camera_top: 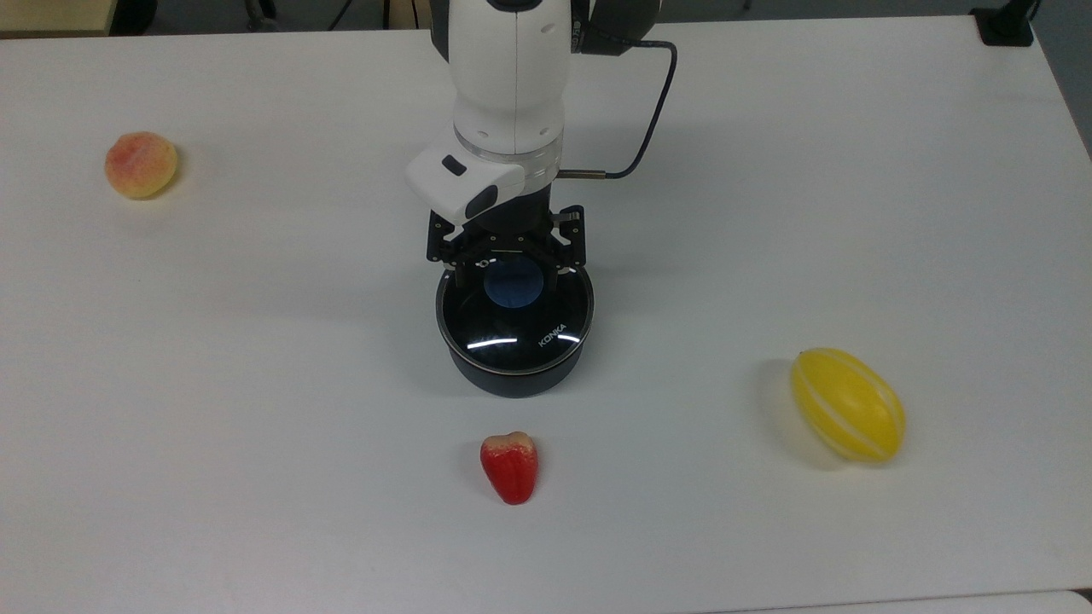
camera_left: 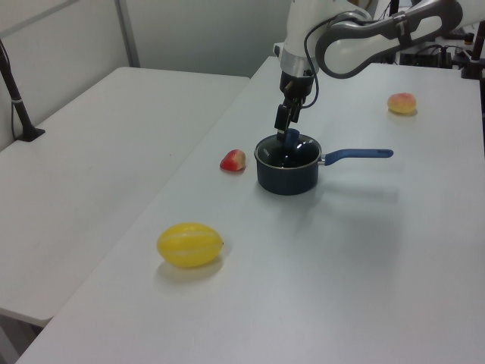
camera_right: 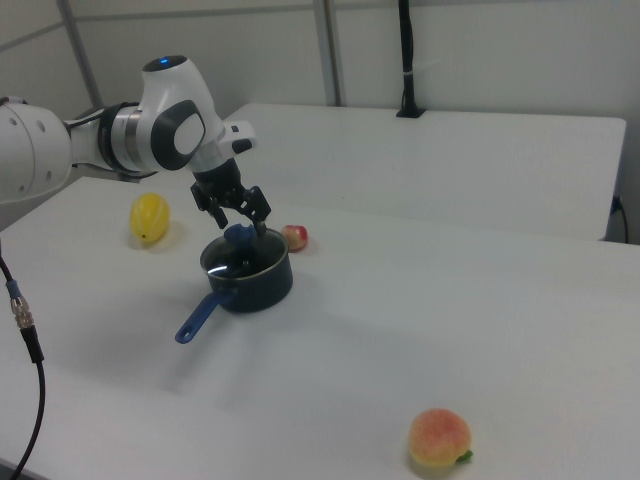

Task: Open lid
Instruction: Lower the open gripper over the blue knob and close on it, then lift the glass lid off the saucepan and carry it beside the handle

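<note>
The lid [camera_top: 520, 328], clear glass with a metal rim and white "KONKA" lettering, sits on the dark saucepan [camera_top: 512, 375] at the table's middle. Its blue knob [camera_top: 514, 284] stands between the fingers of my gripper [camera_top: 509, 272], which is open and lowered over it from above. One finger [camera_top: 461, 275] is on each side of the knob, apart from it. In the left view the gripper [camera_left: 285, 134] hangs over the lid [camera_left: 286, 155]. In the right view the gripper [camera_right: 244, 227] straddles the knob [camera_right: 240, 236] above the lid [camera_right: 243, 263].
The pan's long blue handle [camera_left: 356, 155] points to the left view's right. A peach [camera_top: 141, 165] lies far at the top view's left, a red fruit [camera_top: 510, 466] just in front of the pan, a yellow melon [camera_top: 847, 416] at the top view's right.
</note>
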